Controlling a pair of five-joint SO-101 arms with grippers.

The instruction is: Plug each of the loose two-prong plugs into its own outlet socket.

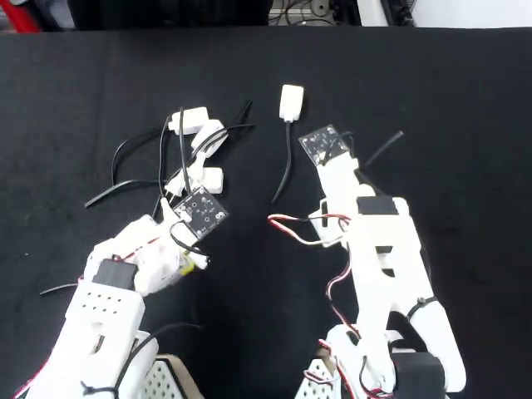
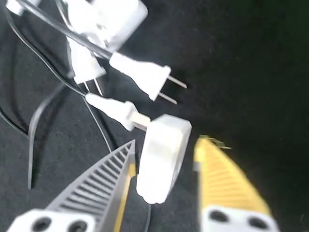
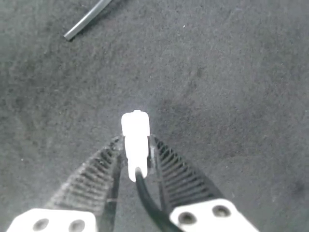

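On the table (image 1: 465, 91) a heap of plugs and sockets (image 1: 198, 137) lies just beyond the left arm, and its cables spread to the left. At the near edge of the heap an oblong socket (image 2: 161, 162), with one plug (image 2: 116, 108) stuck into it, sits between the parted fingers of the left gripper (image 2: 166, 141). A loose plug (image 2: 142, 77) lies just behind it. To the right, well apart from the heap, a single plug (image 1: 291, 100) is clamped in the right gripper (image 3: 136, 140)
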